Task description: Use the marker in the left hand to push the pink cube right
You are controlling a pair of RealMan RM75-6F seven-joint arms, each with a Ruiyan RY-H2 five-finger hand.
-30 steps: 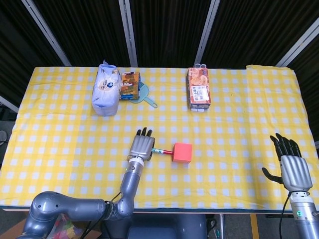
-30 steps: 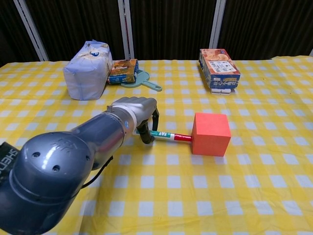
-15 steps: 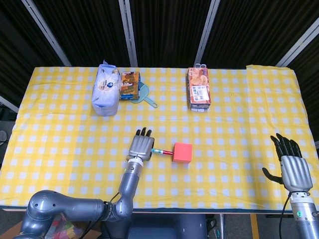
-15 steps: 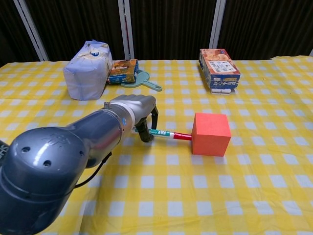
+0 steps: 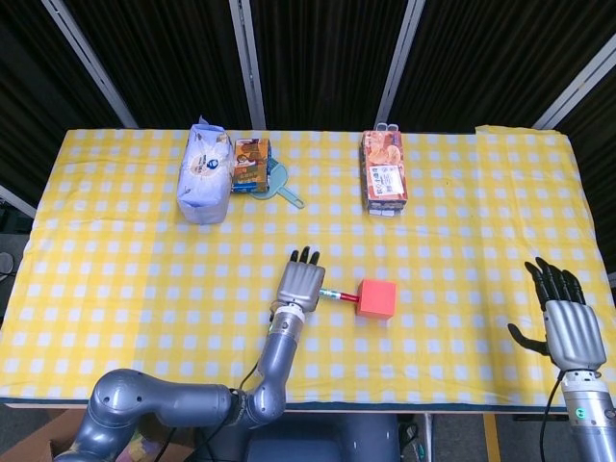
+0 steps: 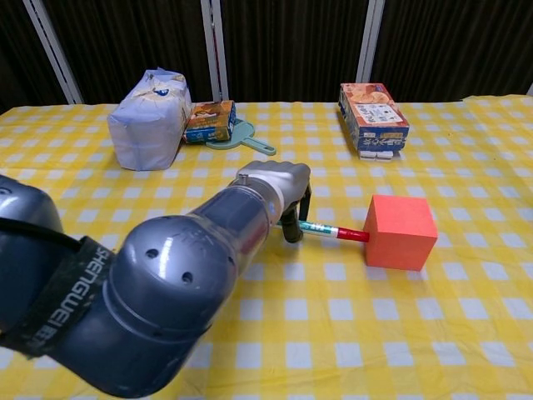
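Marker tip against the pink cube, mid-bench.

The left hand (image 6: pixel 279 187) grips the marker (image 6: pixel 331 231) with fingers curled around it; the red tip touches the left face of the pink cube (image 6: pixel 400 232), which sits on the yellow checked bench (image 5: pixel 462 212) near its front middle. The right hand (image 5: pixel 570 327) hovers at the bench's right edge, fingers spread, holding nothing.

The yellow-checked counter (image 5: pixel 115 260) carries a pink cube (image 5: pixel 376 297), a white bag (image 5: pixel 204 171), two snack boxes (image 5: pixel 384 173) and a teal scoop (image 5: pixel 282 185).
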